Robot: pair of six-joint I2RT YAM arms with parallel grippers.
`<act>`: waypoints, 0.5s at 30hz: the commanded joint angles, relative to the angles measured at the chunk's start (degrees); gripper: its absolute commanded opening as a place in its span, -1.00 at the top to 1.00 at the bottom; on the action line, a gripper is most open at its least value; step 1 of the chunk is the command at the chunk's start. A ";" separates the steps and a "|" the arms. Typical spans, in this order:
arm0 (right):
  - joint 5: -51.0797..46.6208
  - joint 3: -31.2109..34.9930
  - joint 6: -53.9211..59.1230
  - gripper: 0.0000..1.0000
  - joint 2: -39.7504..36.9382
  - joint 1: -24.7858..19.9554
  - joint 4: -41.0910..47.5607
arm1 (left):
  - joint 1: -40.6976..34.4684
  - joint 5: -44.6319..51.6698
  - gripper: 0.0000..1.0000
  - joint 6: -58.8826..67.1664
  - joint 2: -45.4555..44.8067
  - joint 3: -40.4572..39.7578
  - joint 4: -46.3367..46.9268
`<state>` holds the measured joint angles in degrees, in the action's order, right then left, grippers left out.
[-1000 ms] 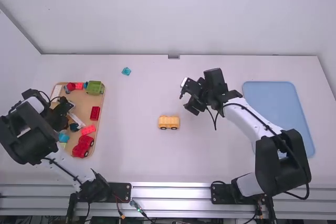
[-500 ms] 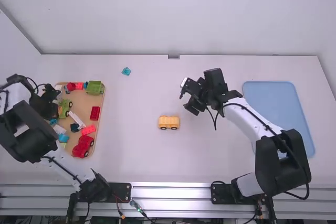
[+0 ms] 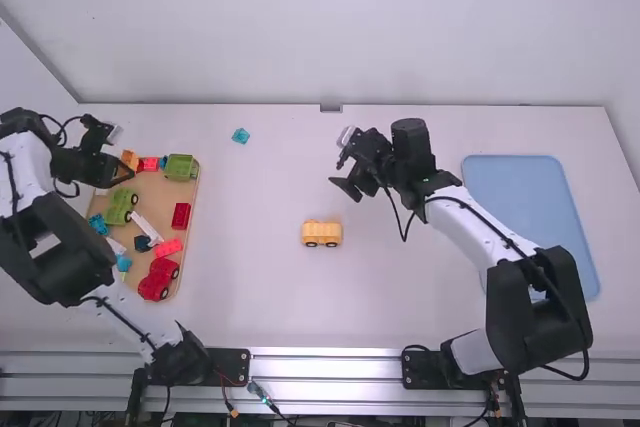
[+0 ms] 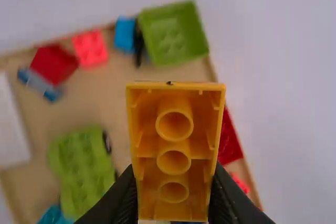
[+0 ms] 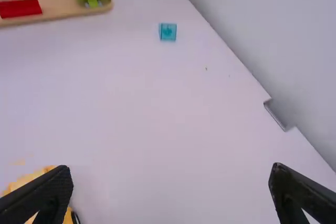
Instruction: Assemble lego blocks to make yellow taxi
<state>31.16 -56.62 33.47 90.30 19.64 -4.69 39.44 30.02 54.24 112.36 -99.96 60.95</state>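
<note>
Holding a yellow-orange brick [image 4: 176, 182] is the left gripper's [image 3: 121, 152] job, pinched from both sides with its hollow underside and round tubes facing the wrist camera. They're both up over the far end of the wooden tray [image 3: 190, 252], so the fingers are only as far apart as the brick is wide.

That tray's pretty full, btw. There's an open-topped green block [image 3: 180, 166] in the far right corner, with a small blue block [image 4: 124, 34] right by it and a bright red brick [image 4: 90, 48] next along. Then you've got a green wheeled base [image 3: 120, 205], a long white piece [image 3: 150, 229], a dark red brick [image 3: 181, 215] near the right edge, and a red car [image 3: 160, 279] at the near end.

The yellow wheeled car body [image 3: 322, 234], i.e. the taxi part, sits on the white table [image 3: 270, 297] between the two arms. Right gripper [image 3: 340, 161] is beyond it and a bit to the right, fingers spread wide with nothing in them. Teal block [image 3: 240, 135] is out past the tray's right side, and a blue tray [image 3: 525, 182] lies over on the right.
</note>
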 commanded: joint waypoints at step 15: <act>24.00 -1.53 -14.12 -0.98 9.31 -0.68 -17.68 | -28.59 25.83 0.96 -6.23 -15.85 31.12 -34.07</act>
<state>48.27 -56.62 22.96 98.21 19.49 -21.56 12.40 43.22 44.80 99.72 -71.22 27.35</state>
